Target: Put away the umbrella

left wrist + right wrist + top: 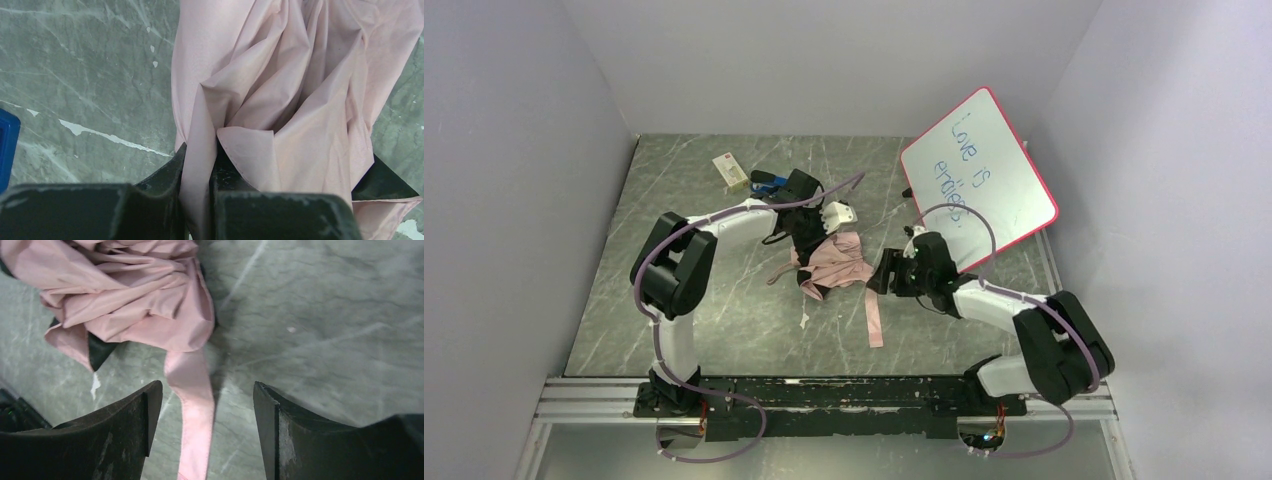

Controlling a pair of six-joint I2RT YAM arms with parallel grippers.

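Gathering-up stage: the crumpled pale pink folding umbrella [834,262] is lying mid grey marbled surface [714,310], between both arms.
The left gripper [199,157] is pinching a fold of the pink fabric, jaws nearly closed. The right gripper [207,390] is hanging wide apart over the loose pink strap [192,405], holding nothing. Next it probably needs to grab that strap. Shaft and handle aren't showing, either buried or cut off.

The umbrella [834,262] lies heaped in the middle of the table [724,320], between the two grippers. The left gripper [199,165] pinches its cloth from the far left. The right gripper [879,272] sits just right of it, jaws apart astride the strap [195,410]. A whiteboard [979,175] sits at the far right, and a small box [730,170] lies at the far left.
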